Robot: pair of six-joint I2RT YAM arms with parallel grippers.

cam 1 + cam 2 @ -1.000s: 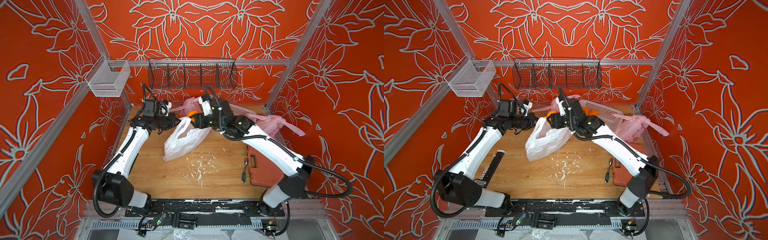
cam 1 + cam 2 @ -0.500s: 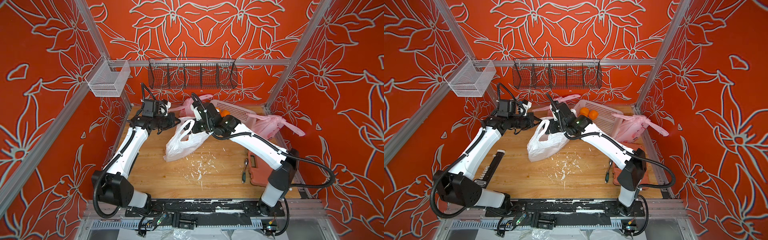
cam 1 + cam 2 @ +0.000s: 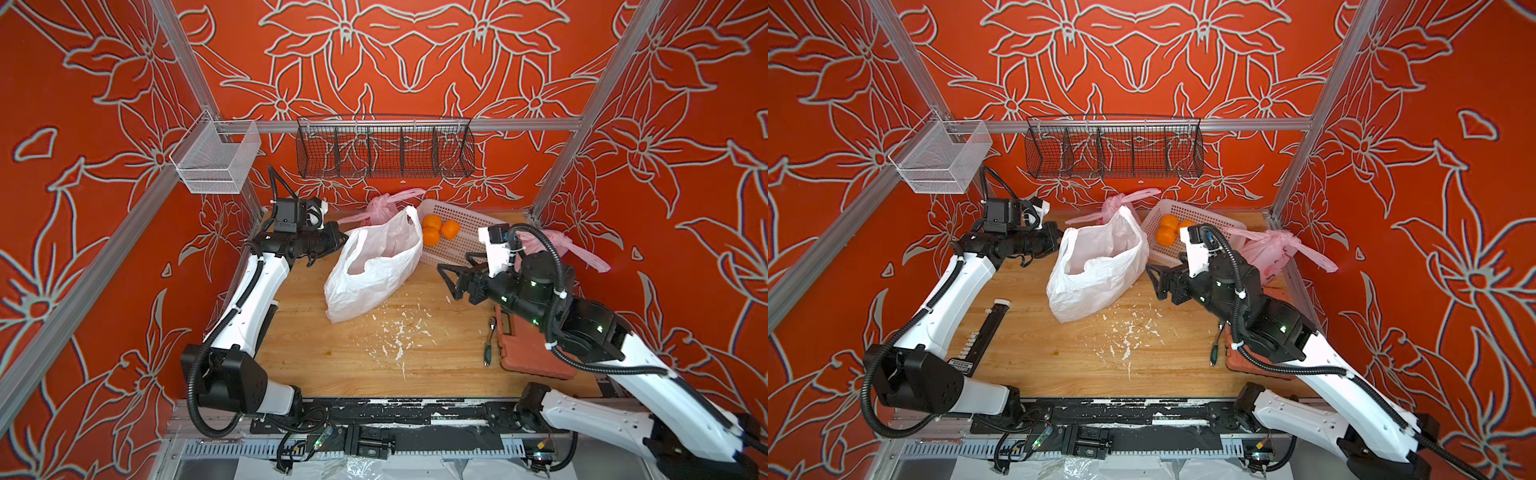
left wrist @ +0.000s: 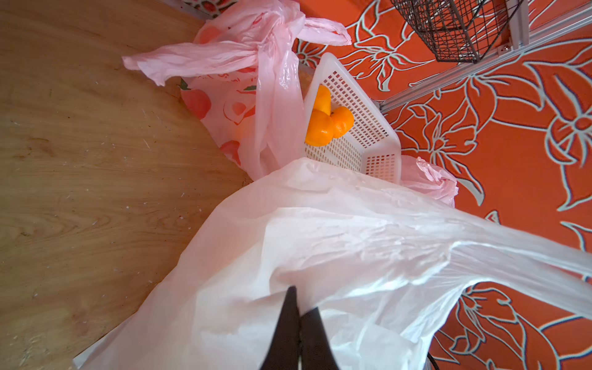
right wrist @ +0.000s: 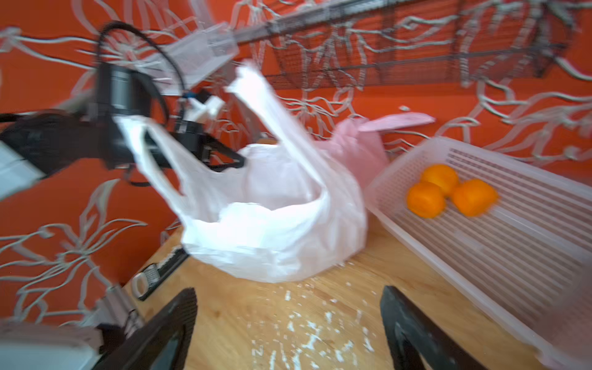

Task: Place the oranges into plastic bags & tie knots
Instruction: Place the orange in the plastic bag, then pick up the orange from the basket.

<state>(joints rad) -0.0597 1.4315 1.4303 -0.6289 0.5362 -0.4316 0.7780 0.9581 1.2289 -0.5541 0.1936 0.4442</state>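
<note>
— Where is the thin, crinkly white plastic bag [image 3: 374, 270] sitting?

— It is slumping on the wooden tabletop [image 3: 353, 357] toward the back, with its mouth gaping upward, just beside the white perforated plastic basket [image 3: 469, 232]. One handle is standing up next to the basket's rim.

— And the left gripper [image 3: 343, 239]?

— Its jaws are pressing together on the white bag's plastic by the other handle. The left wrist view is showing both black fingers [image 4: 285, 330] pinching the film.

— What is the right gripper [image 3: 1163, 266] doing?

— It is hovering over the table just in front of the basket, to the right of the white bag and apart from both. Its jaws are standing wide apart and gripping nothing.

— The fruit?

— Three small round bright-orange mandarins [image 3: 432, 237] are clustering together, touching, in the end of the basket nearest the white bag.

— Other bags?

— A translucent pink plastic bag with red peach prints [image 4: 224, 105] is resting behind the white one. Its handles are bunching into a knot [image 4: 266, 48] with strap ends sticking out. A second pink bag [image 3: 1264, 253], tied off with a second knot [image 3: 1287, 241], is lying by the right wall, partly hidden behind the right arm.
</note>
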